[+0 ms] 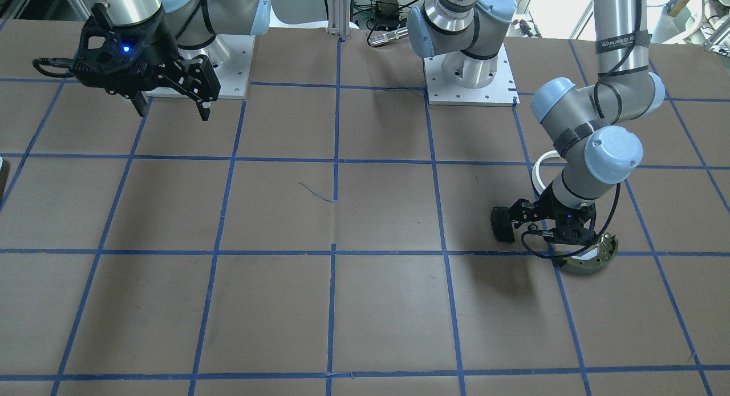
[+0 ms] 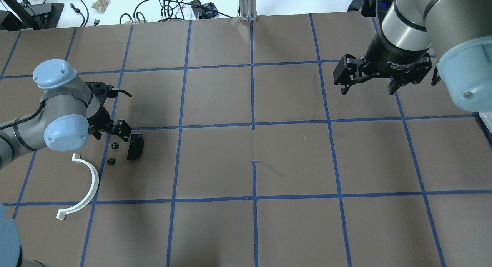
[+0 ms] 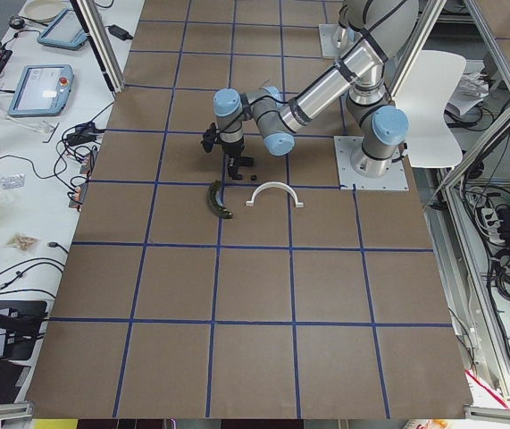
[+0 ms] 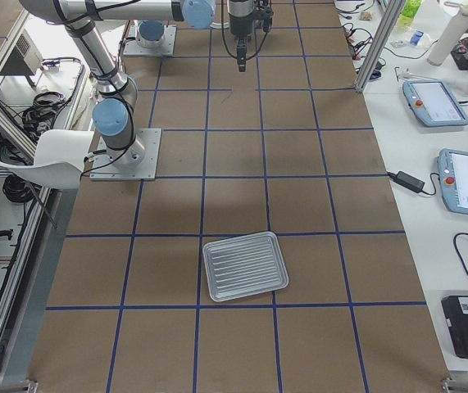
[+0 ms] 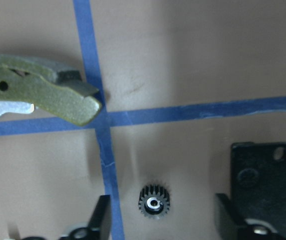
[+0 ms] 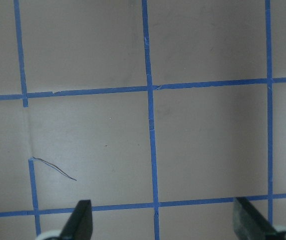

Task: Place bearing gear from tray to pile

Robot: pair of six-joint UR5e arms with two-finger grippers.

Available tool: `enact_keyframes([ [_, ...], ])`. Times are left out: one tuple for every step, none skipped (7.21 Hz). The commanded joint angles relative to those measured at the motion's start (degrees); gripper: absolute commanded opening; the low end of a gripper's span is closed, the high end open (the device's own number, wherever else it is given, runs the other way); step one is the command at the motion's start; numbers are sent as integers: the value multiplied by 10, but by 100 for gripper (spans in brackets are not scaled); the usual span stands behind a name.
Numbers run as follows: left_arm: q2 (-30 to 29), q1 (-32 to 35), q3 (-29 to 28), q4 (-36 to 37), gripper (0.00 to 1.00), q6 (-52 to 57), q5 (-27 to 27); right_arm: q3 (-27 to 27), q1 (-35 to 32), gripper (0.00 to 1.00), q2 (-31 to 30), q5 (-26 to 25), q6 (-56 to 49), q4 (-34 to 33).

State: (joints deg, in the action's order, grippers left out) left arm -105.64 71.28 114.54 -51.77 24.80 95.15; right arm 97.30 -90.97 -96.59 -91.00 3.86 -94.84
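Note:
A small black bearing gear (image 5: 154,202) lies on the table between the fingertips of my open left gripper (image 5: 163,225), untouched. In the overhead view two small black gears (image 2: 114,146) (image 2: 111,161) lie just below that gripper (image 2: 110,131). Around them is the pile: a black rectangular pad (image 2: 135,146), a white half-ring arc (image 2: 87,184) and an olive-green brake shoe (image 5: 37,95) (image 1: 587,262), which the arm hides from overhead. The tray (image 4: 244,264) looks empty. My right gripper (image 2: 367,86) is open and empty, held high.
Brown paper with a blue tape grid (image 2: 253,126) covers the table. The tray sits far toward the robot's right end. The arm bases (image 1: 470,76) stand at the robot's side of the table. A thin dark thread (image 2: 269,167) lies near the middle.

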Motion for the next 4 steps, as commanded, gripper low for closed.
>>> enact_keyframes([
  [42,28,-111,-154,100,-4,-2,1,0,100,0,0,0,0],
  [58,49,-181,-256,100,-10,-10,0,0,100,0,-1,0,1],
  [68,77,-237,-328,100,-63,-17,1,0,100,0,0,-1,1],
  [80,110,-275,-373,100,-143,-61,0,0,100,0,0,0,1],
])
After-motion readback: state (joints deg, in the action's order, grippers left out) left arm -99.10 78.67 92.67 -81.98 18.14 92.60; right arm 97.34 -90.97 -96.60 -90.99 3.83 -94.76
